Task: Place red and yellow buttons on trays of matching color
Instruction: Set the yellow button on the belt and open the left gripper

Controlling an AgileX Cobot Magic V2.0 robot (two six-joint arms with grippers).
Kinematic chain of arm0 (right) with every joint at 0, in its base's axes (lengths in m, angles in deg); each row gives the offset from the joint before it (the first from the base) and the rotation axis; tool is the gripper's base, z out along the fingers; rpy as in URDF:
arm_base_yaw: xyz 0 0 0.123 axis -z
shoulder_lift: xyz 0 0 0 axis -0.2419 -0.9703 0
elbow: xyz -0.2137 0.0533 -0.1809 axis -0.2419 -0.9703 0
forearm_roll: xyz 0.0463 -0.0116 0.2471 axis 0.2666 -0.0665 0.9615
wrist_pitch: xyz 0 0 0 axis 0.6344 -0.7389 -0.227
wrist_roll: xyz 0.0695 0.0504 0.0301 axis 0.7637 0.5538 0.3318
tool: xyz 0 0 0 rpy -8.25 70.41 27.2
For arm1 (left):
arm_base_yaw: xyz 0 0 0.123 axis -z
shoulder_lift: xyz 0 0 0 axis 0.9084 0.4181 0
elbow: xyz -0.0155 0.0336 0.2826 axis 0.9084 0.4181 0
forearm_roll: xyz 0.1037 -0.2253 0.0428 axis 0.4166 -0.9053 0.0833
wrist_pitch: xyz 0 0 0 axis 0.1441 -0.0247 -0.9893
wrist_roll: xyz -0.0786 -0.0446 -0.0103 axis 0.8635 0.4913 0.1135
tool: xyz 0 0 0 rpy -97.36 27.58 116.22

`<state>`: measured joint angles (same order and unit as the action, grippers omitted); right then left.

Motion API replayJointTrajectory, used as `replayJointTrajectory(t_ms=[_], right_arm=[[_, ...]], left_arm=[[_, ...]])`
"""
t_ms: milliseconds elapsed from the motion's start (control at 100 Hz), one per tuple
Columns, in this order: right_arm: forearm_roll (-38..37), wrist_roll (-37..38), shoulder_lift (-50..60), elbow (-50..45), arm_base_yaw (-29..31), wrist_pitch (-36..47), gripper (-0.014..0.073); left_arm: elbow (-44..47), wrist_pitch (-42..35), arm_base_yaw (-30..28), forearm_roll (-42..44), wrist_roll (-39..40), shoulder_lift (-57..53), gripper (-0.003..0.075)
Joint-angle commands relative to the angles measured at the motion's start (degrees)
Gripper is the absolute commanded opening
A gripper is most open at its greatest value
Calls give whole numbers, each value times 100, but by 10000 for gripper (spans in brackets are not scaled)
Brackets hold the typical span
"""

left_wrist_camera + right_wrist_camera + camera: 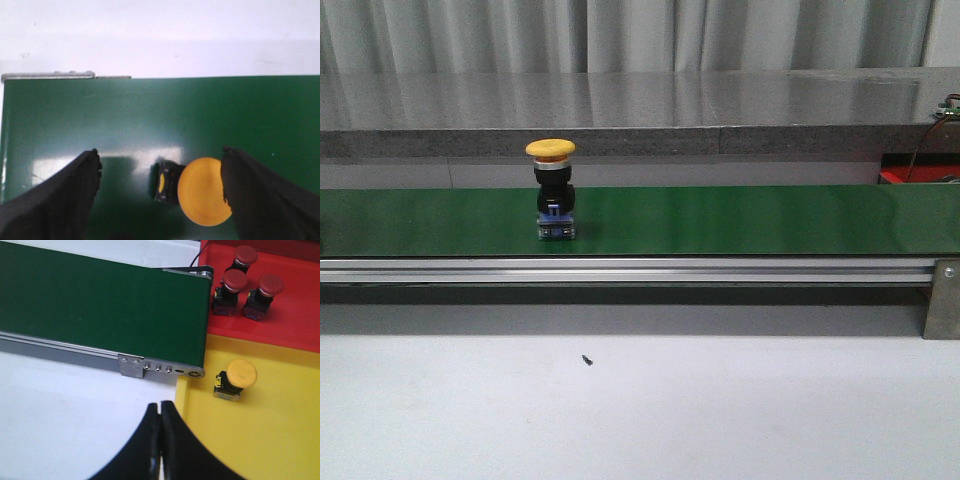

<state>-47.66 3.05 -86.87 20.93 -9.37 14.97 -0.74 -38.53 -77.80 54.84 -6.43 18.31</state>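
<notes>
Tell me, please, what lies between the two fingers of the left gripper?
In the left wrist view, the yellow button stands on the green belt beyond the open fingers, seen between them close to one finger; otherwise only bare belt.

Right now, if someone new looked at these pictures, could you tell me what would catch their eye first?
A yellow button stands upright on the green conveyor belt, left of the front view's middle, with the open left gripper clear of it. Past the belt's end, a red tray holds three red buttons, and the yellow tray beside it holds one yellow button; the right gripper is shut.
</notes>
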Motion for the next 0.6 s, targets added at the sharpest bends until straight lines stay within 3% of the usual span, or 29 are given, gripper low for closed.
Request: replayJointTrajectory(t_ms=[0, 180, 370, 590], right_arm=[[44, -4, 25, 129, 19, 335, -69], [44, -4, 25, 129, 19, 335, -69], [44, -4, 25, 129, 19, 335, -69], [35, -4, 25, 129, 19, 343, -69]], left_arm=[[-297, -95, 23, -569, -227, -396, 529], [-619, 116, 23, -734, -309, -630, 528], [-639, -231, 23, -780, -688, -1163, 526], [226, -1377, 37, -1392, -1538, -2197, 526]])
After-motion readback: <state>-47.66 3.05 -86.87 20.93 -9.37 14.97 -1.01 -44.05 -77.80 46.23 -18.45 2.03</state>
